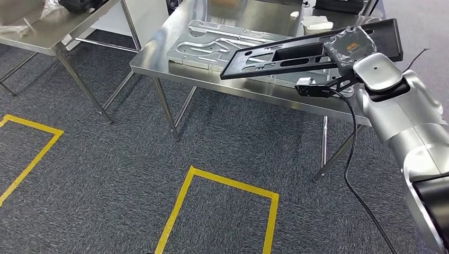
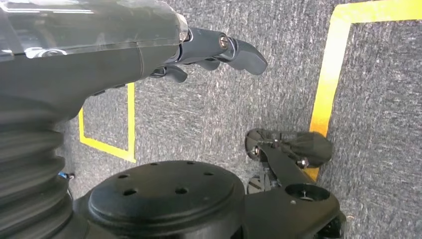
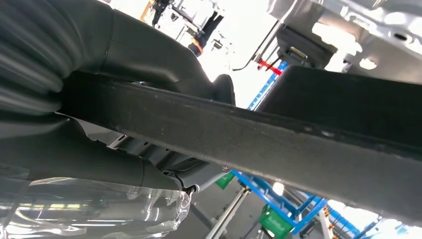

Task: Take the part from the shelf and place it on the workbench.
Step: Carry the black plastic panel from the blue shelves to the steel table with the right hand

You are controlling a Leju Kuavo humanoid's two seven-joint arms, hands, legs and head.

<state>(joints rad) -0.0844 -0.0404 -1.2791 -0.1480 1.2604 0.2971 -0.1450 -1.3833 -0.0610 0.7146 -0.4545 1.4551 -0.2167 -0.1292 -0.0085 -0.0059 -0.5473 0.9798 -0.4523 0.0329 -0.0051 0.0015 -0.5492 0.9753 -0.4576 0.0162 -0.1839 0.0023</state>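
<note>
Head view: right hand [image 1: 347, 47] holding black part [image 1: 296, 53] over table [image 1: 159, 58] | left hand [image 2: 149, 50] fingers [image 2: 244, 52] loosely apart, holding nothing, over carpet [image 2: 298, 74]

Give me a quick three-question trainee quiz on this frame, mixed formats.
1. True or false: the long black plastic tray-like part already lies flat on the stainless steel workbench.
2. Which hand holds the black part? A) left hand B) right hand C) neither
3. Fill in: a silver metal panel with cut-out slots lies on the ____.

Key:
1. False. It is held tilted above the bench top.
2. B. The right hand grips it near one end; the left hand hangs over the grey carpet, holding nothing.
3. Workbench.
</note>
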